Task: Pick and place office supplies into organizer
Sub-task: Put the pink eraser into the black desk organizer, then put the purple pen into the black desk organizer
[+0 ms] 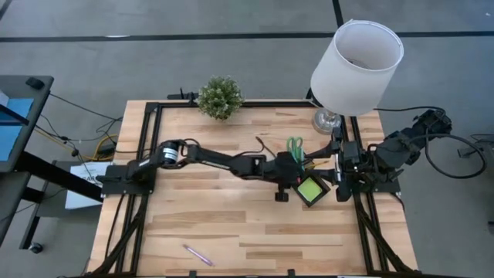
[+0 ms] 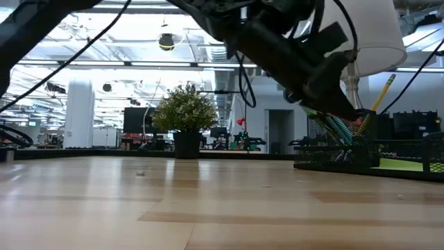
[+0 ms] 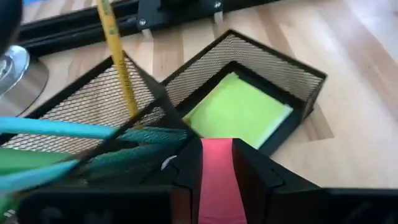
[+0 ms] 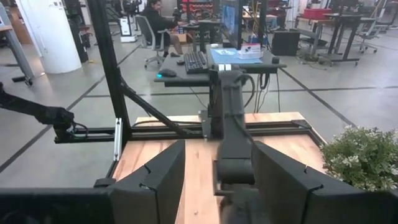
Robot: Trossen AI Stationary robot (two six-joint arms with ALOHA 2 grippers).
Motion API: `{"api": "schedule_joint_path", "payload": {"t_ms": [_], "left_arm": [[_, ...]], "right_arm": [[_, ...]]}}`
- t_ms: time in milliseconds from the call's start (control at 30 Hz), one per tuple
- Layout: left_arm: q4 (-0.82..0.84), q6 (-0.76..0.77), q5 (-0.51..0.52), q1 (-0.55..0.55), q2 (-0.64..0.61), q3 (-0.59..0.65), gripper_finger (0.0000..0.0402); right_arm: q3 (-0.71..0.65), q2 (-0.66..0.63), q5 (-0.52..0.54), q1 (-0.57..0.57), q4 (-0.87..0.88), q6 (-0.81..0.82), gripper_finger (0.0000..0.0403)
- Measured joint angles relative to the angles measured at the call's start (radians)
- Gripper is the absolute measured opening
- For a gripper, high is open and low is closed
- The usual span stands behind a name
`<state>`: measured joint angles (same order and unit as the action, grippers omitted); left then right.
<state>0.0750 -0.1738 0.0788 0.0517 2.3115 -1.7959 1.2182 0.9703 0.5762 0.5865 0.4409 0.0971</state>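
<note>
left gripper (image 1: 292,179) clamps pink eraser (image 3: 216,180) over organizer (image 3: 292,78) | right gripper (image 4: 214,180) parked, fingers apart | eraser end hidden

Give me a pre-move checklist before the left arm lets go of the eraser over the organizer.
1. Pink eraser held between the left gripper fingers: ok.
2. Left gripper over the organizer: ok in the high view; exact compartment: cannot tell.
3. Sticky-note pad lies flat in its compartment: ok.
4. Pencil and teal pen stand clear of the eraser: cannot tell, they are close.
5. Right gripper parked away, open and empty: ok.
6. Purple pen lies loose on the table: not ok, not yet placed.
</note>
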Motion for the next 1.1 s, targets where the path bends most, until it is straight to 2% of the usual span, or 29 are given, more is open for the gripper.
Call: {"api": "schedule_joint_path", "payload": {"t_ms": [167,400,567,967,1100], "left_arm": [[0.135,-0.010,-0.011,-0.031,0.035,-0.055,0.0059],[0.179,-0.083,-0.018,-0.064,0.032,-0.057,0.0064],[0.182,-0.117,-0.020,-0.077,0.032,-0.057,0.0088],[0.187,-0.039,-0.033,-0.073,0.032,-0.057,0.0154],[0.275,0.058,-0.115,-0.069,0.008,-0.056,0.0160]], "right_arm": [[0.000,0.000,0.000,0.000,0.000,0.000,0.0175],[0.000,0.000,0.000,0.000,0.000,0.000,0.0175],[0.000,0.000,0.000,0.000,0.000,0.000,0.0175],[0.000,0.000,0.000,0.000,0.000,0.000,0.0175],[0.000,0.000,0.000,0.000,0.000,0.000,0.0175]]}}
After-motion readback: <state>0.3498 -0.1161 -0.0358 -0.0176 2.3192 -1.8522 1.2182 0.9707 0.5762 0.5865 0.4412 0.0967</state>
